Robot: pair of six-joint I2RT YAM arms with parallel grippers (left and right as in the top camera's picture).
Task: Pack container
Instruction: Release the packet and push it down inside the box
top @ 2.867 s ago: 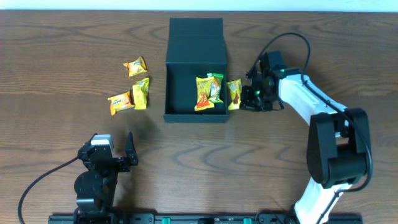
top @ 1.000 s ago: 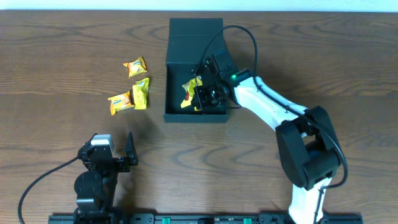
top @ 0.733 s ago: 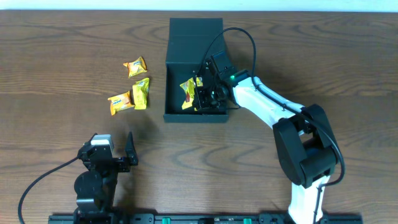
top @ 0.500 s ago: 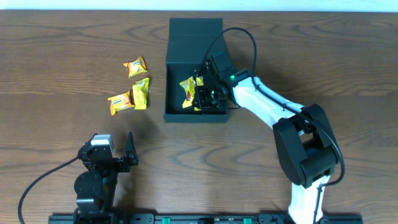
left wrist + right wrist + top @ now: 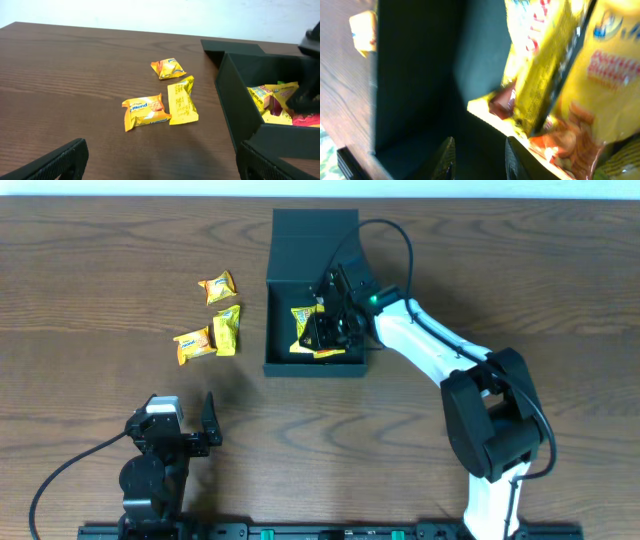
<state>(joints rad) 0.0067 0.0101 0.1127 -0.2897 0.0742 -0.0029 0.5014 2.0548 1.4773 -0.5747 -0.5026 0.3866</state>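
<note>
The container (image 5: 310, 240) is a dark box, open, with its flap lid lying flat behind it. Several yellow and orange snack packets (image 5: 305, 330) lie inside it. My right gripper (image 5: 325, 332) is down inside the box beside them. In the right wrist view my right gripper (image 5: 481, 142) has its jaws apart with only dark box floor between them, and the packets (image 5: 560, 75) are just ahead. My left gripper (image 5: 185, 418) is open and empty near the front edge, far from the box. It also shows in the left wrist view (image 5: 162, 150).
Three loose yellow packets lie on the wooden table left of the box: one at the back (image 5: 217, 286), one upright (image 5: 228, 330), one nearest the front (image 5: 193, 345). The left wrist view shows the same three (image 5: 169, 68), (image 5: 182, 100), (image 5: 145, 109) and the box wall (image 5: 235, 110).
My right gripper took the packet lying right of the box into the box. Over the last second it drew back slightly and its jaws stand apart. The left arm has not moved.
</note>
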